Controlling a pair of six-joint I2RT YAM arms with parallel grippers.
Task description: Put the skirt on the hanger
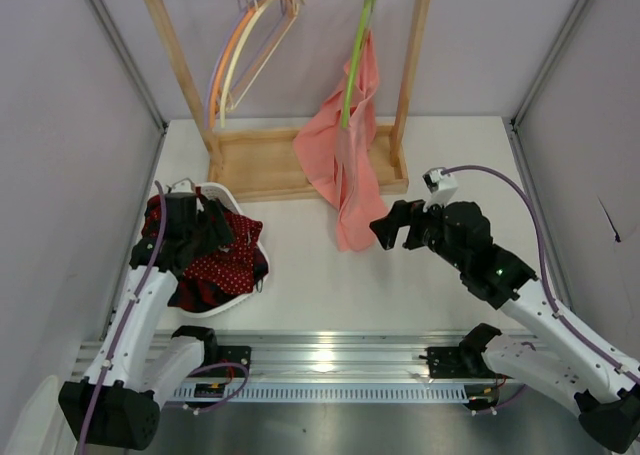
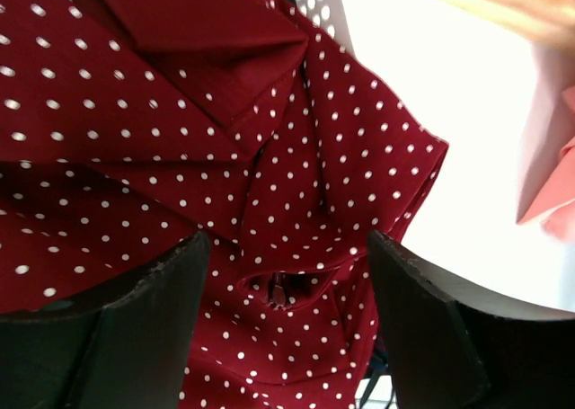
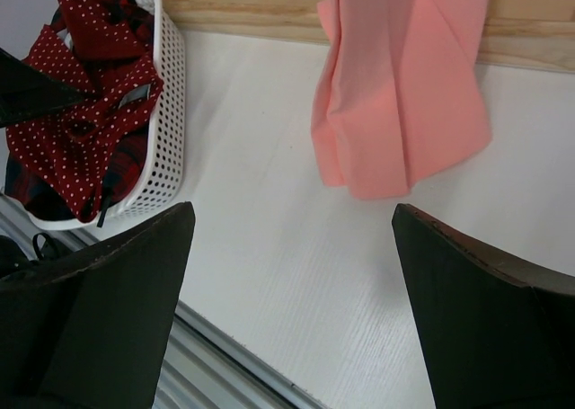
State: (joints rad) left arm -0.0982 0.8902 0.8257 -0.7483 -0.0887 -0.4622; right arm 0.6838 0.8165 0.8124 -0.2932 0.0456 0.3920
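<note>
Closing on the skirt (image 2: 296, 157), bunched between the spread fingers of the left hand (image 2: 287, 247), is best done deep on a thick fold, so nothing slips.

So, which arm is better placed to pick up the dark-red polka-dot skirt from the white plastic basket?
Left. The left gripper hangs right over the skirt in the basket, open jaws astride a fold. The right gripper is open over bare table beside the salmon-pink cloth.
</note>
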